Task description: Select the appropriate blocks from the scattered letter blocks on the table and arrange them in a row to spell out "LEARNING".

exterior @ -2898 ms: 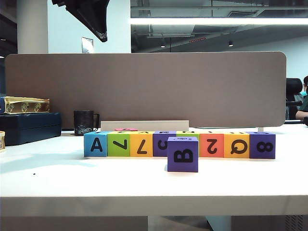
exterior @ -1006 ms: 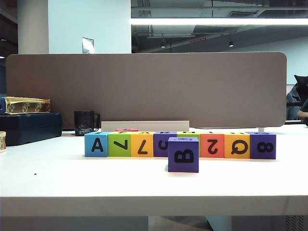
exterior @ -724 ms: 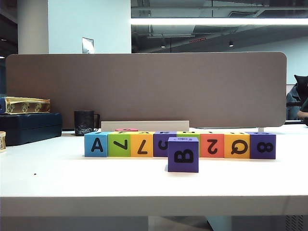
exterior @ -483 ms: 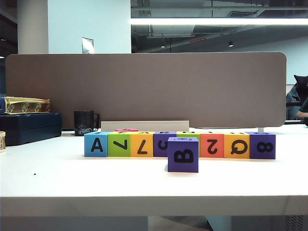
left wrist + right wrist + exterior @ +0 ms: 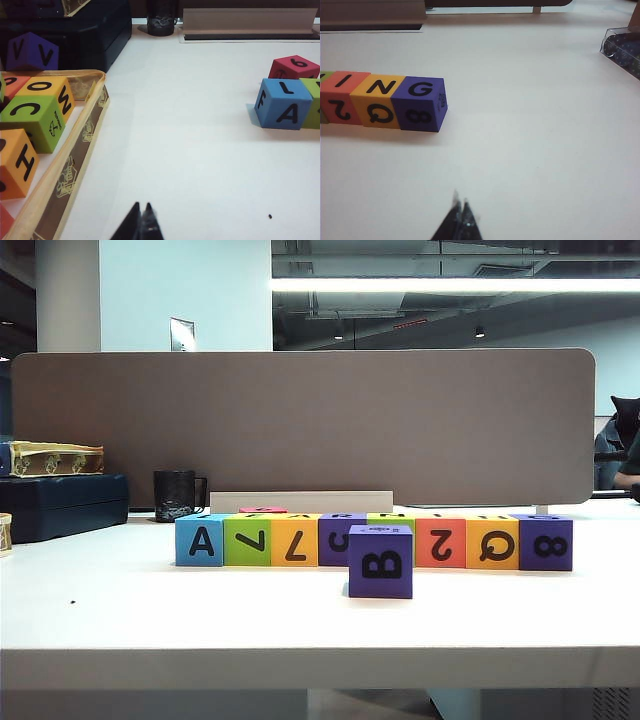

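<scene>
occluded: green block (image 5: 390, 521) behind purple B block (image 5: 380, 561); cut off: tray (image 5: 75, 165)

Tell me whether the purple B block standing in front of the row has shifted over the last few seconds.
No. The purple B cube stands at the same spot in front of the row of letter blocks, overlapping the same two cubes as before.

White table (image 5: 150, 620) under row of letter blocks (image 5: 373, 540), mug (image 5: 176, 495).

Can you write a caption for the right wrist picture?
Shut right gripper hovers over the white table, near the purple G block ending the row.
</scene>
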`<state>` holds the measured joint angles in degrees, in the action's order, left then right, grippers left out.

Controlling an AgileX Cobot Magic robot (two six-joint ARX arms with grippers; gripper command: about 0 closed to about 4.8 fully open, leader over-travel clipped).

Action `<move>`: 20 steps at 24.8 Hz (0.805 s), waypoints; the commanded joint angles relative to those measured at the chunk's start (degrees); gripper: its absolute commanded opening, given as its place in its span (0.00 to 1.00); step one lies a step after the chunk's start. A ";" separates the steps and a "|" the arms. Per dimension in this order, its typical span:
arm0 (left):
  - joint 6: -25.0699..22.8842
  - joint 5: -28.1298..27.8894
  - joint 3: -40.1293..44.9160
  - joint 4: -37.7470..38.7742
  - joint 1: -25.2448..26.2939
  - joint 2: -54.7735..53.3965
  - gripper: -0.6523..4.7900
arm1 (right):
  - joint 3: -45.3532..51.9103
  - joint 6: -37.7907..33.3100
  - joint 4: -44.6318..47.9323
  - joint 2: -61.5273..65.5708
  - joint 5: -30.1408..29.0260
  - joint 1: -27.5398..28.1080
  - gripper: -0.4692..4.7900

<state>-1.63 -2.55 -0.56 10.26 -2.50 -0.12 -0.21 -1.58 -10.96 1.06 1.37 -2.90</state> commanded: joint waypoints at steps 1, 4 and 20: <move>-0.07 0.17 0.00 0.83 -0.02 -0.04 0.11 | 0.13 0.15 0.48 -0.02 0.00 -0.04 0.09; 0.24 0.31 0.00 0.79 -0.02 -0.04 0.11 | 0.13 0.15 0.48 -0.02 0.00 -0.04 0.09; 2.32 0.39 0.00 0.39 0.00 -0.04 0.11 | 0.13 0.15 0.48 -0.02 0.00 -0.04 0.09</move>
<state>0.56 -2.44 -0.56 10.22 -2.50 -0.12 -0.21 -1.58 -10.96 1.06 1.37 -2.87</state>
